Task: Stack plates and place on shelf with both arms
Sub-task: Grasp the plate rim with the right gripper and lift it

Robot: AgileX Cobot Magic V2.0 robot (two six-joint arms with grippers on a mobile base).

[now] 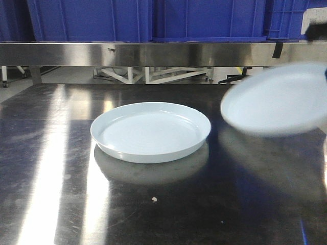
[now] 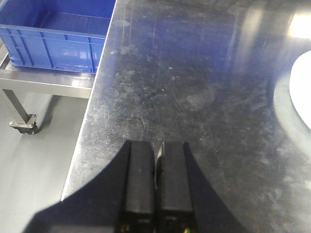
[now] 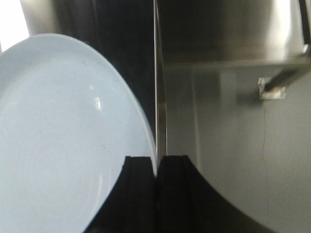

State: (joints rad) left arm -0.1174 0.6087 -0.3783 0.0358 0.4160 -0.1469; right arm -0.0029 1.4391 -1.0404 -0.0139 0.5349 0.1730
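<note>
The resting plate (image 1: 150, 131) lies flat on the steel worktop (image 1: 46, 168) near the middle of the front view, right way up, its low rim showing all round; its dull reflection sits on the metal just in front of it. The lifted plate (image 1: 278, 99) is at the right of the scene, clear of the worktop and tilted, its near edge lower than its far edge; it is blurred and cut off by the right edge of the picture; it is apart from the resting plate, with a gap of dark metal between them.

In the right wrist view the right pincer (image 3: 156, 159) is clenched on the lifted plate (image 3: 63, 136); the plate fills the left of that view and its thin rim runs down into the narrow slit between the two black fingers (image 3: 138, 194). To the right of the plate there are steel surfaces and a thin upright metal edge.

The left pincer (image 2: 156, 144) is clenched with nothing in it, its two fingers (image 2: 141, 179) pressed side by side; it hangs over the bare worktop (image 2: 194, 97) near the left edge. A sliver of a plate (image 2: 302, 92) shows at the right edge of that view, well apart from the pincer; to the far left, beyond the worktop's edge, a blue crate (image 2: 53, 39) sits on a steel frame with a small wheel (image 2: 24, 127).

Behind the worktop a steel shelf (image 1: 153, 53) carries blue crates (image 1: 92, 20); a small pale speck (image 1: 154, 199) lies on the metal in front of the resting plate.
</note>
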